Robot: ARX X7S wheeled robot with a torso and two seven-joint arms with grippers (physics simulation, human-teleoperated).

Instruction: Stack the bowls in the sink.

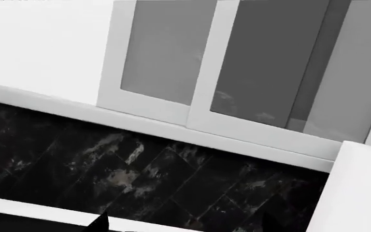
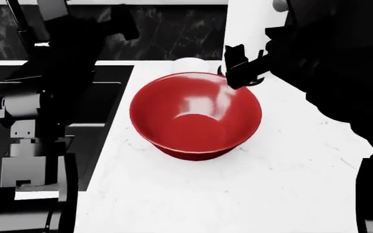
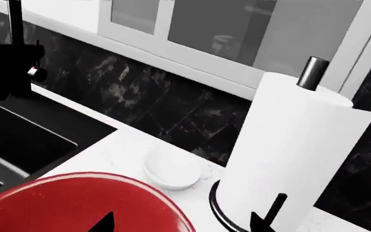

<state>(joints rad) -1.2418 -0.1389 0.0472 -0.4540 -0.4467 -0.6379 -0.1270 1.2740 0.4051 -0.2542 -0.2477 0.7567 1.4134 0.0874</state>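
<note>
I see the red bowl (image 2: 195, 115) upright on the white counter (image 2: 277, 189), near its sink-side edge; the white bowl (image 3: 171, 167) sits just behind it. My right gripper (image 2: 242, 68) hangs spread apart over its far rim. The left gripper's (image 1: 44, 203) state I cannot tell.

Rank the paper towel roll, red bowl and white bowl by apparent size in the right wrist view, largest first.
1. Paper towel roll
2. Red bowl, though the frame cuts it off, so these two are unsure
3. White bowl, clearly smallest
</note>
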